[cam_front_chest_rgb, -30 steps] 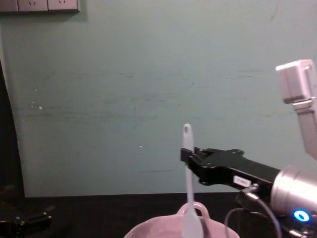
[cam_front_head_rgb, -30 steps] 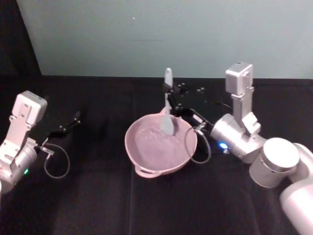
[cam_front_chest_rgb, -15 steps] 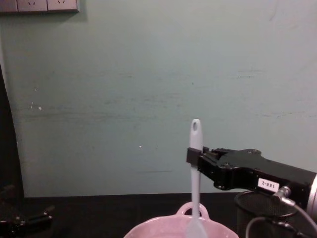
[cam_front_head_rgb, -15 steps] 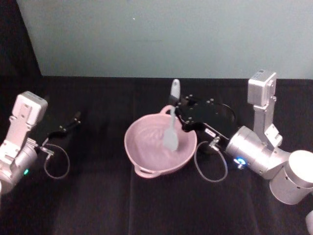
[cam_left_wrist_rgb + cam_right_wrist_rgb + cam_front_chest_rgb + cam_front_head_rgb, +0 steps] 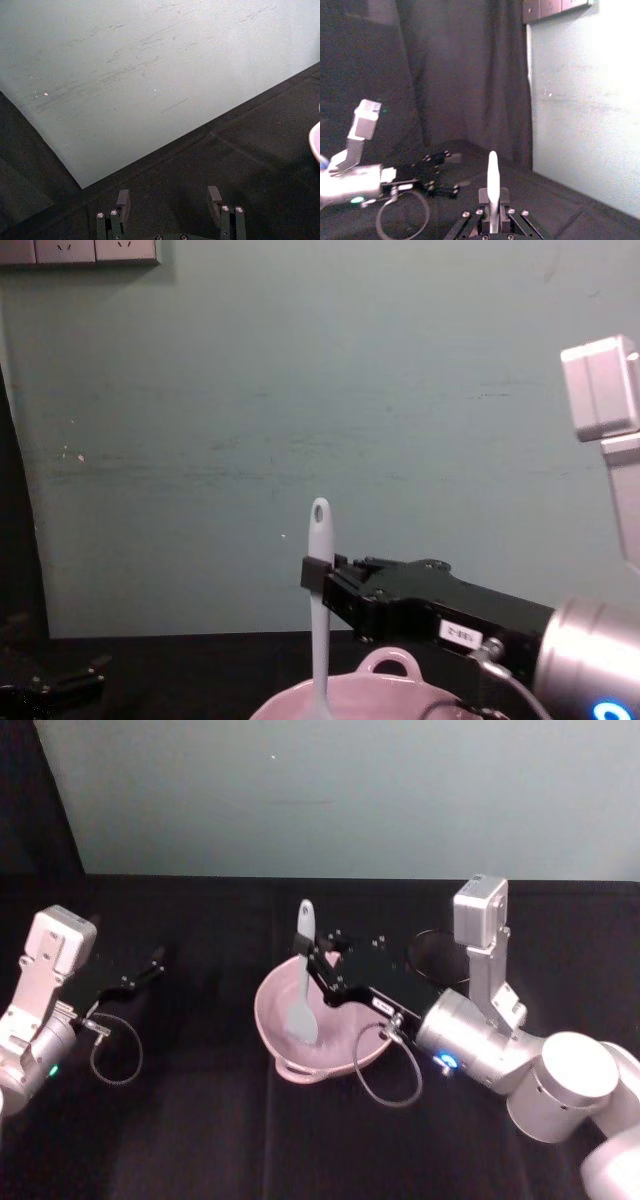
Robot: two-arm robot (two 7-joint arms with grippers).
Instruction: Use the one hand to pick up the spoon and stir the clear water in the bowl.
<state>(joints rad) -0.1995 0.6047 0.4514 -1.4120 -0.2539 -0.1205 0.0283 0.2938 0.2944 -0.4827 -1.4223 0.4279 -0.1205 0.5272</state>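
Black-clothed table [image 5: 200, 1120], teal wall [image 5: 350, 800] behind. At handle, spoon [image 5: 303, 992] being pinched upright by R gripper [image 5: 312, 963], scoop dipped in bowl [image 5: 264, 1020]. Vs 0.5 s ago, spoon being swept from bowl's right to left side: stirring judged underway. L gripper [image 5: 170, 197] being kept parked far left, fingers spread.

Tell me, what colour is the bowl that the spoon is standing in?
Pale pink. The bowl, with the white spoon in it, shows best in the head view.

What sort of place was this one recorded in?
Probably a robot lab bench: black-draped table, bare green wall with sockets, right gripper holding the spoon in the bowl, left gripper parked open.
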